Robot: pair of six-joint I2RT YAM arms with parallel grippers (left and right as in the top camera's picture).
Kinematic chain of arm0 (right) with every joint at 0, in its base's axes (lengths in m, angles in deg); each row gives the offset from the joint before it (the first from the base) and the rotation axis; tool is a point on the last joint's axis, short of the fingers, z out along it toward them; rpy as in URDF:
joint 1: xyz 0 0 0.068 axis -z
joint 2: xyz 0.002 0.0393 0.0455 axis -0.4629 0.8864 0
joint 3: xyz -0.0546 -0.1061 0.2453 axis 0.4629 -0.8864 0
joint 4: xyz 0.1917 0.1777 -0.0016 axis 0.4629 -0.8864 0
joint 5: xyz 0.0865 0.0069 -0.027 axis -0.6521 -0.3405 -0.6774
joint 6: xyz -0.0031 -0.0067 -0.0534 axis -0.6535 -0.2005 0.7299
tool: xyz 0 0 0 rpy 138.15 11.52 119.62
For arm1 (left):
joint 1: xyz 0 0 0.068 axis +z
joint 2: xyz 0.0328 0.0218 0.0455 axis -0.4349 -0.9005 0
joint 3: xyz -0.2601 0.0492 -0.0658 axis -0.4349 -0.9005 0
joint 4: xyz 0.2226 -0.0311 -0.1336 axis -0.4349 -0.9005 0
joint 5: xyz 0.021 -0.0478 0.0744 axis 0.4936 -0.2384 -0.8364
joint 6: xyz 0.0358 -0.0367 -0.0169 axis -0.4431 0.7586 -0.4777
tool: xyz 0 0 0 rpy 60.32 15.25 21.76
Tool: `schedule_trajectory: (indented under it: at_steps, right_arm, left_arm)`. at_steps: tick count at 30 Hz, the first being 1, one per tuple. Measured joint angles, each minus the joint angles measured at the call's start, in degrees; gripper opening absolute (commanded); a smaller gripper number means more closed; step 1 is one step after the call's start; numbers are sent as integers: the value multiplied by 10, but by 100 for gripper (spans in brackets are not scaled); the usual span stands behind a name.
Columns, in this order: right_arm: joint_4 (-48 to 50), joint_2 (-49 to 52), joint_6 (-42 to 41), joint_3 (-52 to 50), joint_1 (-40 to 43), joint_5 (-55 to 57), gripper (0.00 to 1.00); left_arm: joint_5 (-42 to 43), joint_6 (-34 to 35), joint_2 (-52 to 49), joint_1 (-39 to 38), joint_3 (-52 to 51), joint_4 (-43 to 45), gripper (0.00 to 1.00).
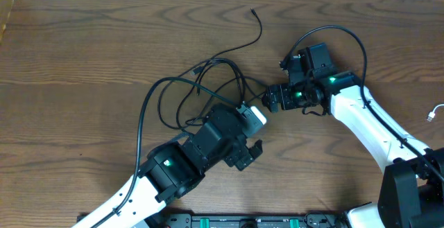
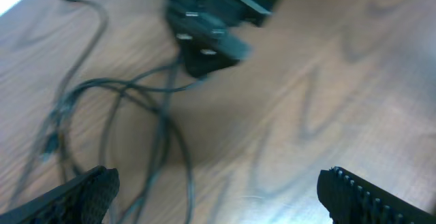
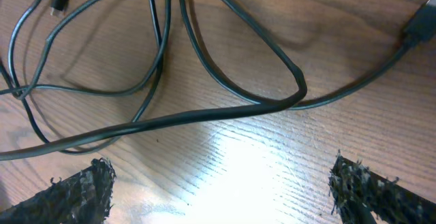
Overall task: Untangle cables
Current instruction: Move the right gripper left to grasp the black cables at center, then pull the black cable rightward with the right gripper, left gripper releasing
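- A bunch of thin black cables point(image 1: 201, 82) lies in loops on the brown wooden table point(image 1: 69, 48), about in the middle.
- The loops cross over each other in a tangle.
- One loose end point(image 1: 252, 10) with a small plug curls away toward the far edge of the table.
- The left arm's own long black cable runs toward the near left, beside the arm point(image 1: 132, 193).
- The left gripper point(image 1: 258, 135) is over the near right part of the tangle. Its jaws are wide apart and nothing is between them.
- In the left wrist camera the black loops lie on the wood ahead of the gripper. That picture is blurry.
- The right gripper point(image 1: 272, 98) points at the tangle from the right side and is close to the left gripper. Its jaws are wide apart too, and they grip nothing.
- In the right wrist camera the black cables cross the wood just ahead of the right gripper's fingers point(image 3: 75, 190). One strand there makes a sharp bend point(image 3: 300, 88).
- A small white cable point(image 1: 435, 112) lies at the right edge of the table, well apart from the black ones.
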Motion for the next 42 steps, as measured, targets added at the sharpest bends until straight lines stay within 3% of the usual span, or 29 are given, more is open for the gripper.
schedule_trajectory:
  at_steps: [7, 15, 28, 42]
  right_arm:
    - [-5, 0, 0, 0, 0, 0, 99]
    - [-9, 1, 13, 0, 0, 0, 99]
    - [-9, 1, 116, 0, -39, 0, 99]
    - [24, 1, 312, 0, -87, 1, 96]
  left_arm:
    - [-71, 27, 0, 42, 0, -13, 98]
    - [-86, 37, 19, 160, 0, -30, 98]
    - [47, 39, 40, 454, 0, -52, 98]
    - [111, 39, 40, 490, 0, -75, 98]
